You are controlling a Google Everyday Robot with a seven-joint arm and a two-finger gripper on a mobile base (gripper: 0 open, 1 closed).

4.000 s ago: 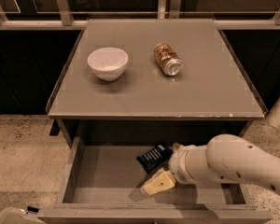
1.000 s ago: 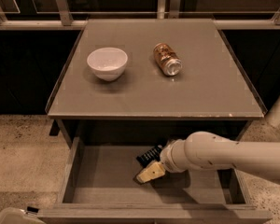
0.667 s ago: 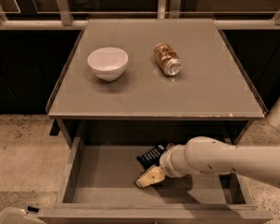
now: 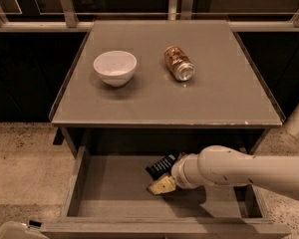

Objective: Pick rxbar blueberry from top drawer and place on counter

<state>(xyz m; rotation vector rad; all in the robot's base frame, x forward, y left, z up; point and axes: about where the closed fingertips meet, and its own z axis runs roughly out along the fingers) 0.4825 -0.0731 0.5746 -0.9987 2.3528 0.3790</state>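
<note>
The rxbar blueberry, a dark flat bar with white lettering, lies in the open top drawer near its back middle, one end tilted up. My gripper is down inside the drawer at the bar's near end, on the end of the white arm that reaches in from the right. The wrist hides the bar's right end. The counter spreads above the drawer.
A white bowl stands on the counter at the left. A gold-brown can lies on its side to the bowl's right. The drawer's raised walls flank the gripper. A pale object sits at the bottom left corner.
The arm has shifted slightly left and lower inside the drawer. The bar lies in about the same place as before. Bowl and can have not moved.
</note>
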